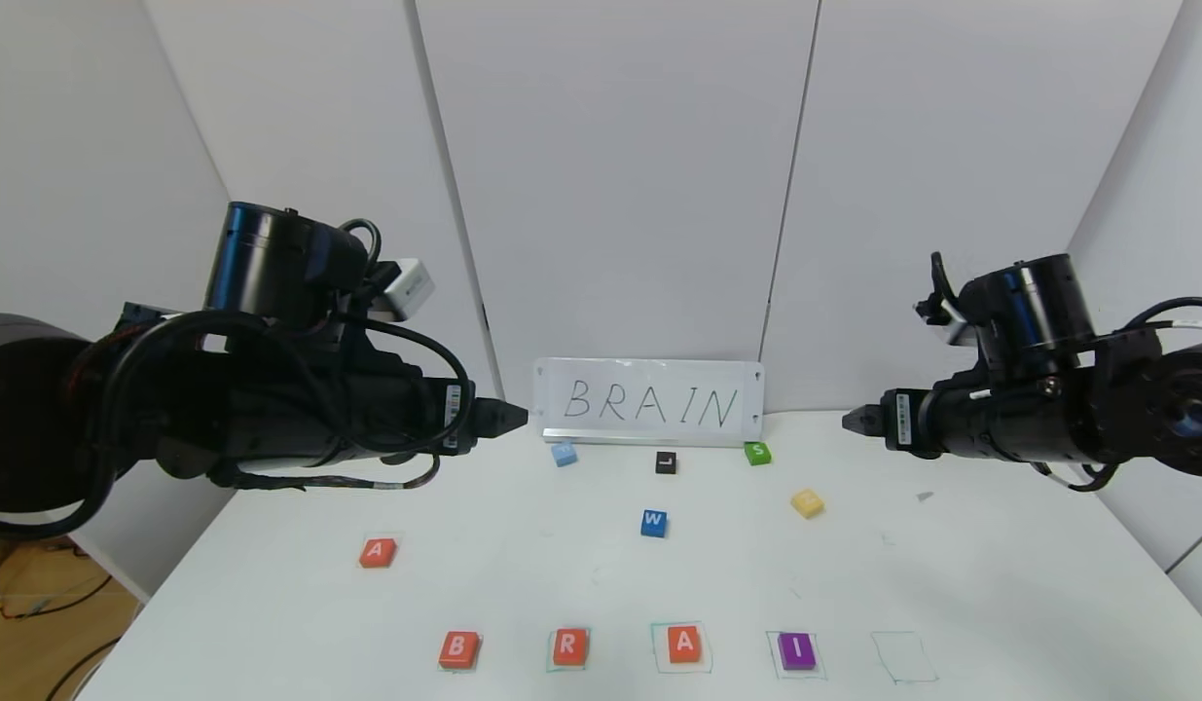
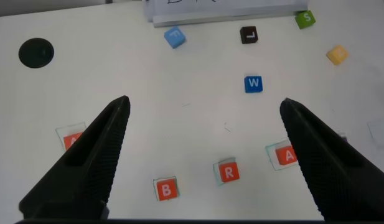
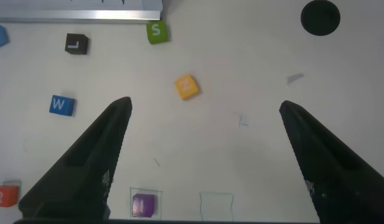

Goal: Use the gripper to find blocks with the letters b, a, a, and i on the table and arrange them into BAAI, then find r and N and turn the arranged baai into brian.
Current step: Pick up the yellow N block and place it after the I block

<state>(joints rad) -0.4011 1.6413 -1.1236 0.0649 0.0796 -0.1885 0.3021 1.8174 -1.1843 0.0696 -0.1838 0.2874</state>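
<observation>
On the white table (image 1: 1000, 584), the front row reads orange B (image 1: 458, 649), orange R (image 1: 569, 646), orange A (image 1: 684, 644), purple I (image 1: 797, 650), then an empty green square (image 1: 904, 657). The second orange A (image 1: 378, 552) lies apart at the left. The yellow N (image 1: 807, 502) lies right of centre, and shows in the right wrist view (image 3: 187, 86). My left gripper (image 1: 508, 417) and right gripper (image 1: 852, 420) hang high over the table's far sides. Both are open and empty, as the left wrist view (image 2: 204, 104) and the right wrist view (image 3: 206, 104) show.
A sign reading BRAIN (image 1: 649, 401) stands at the back. Before it lie a pale blue block (image 1: 563, 453), a black L (image 1: 666, 462), a green S (image 1: 757, 453) and a blue W (image 1: 654, 523). A black spot (image 3: 320, 17) marks the table.
</observation>
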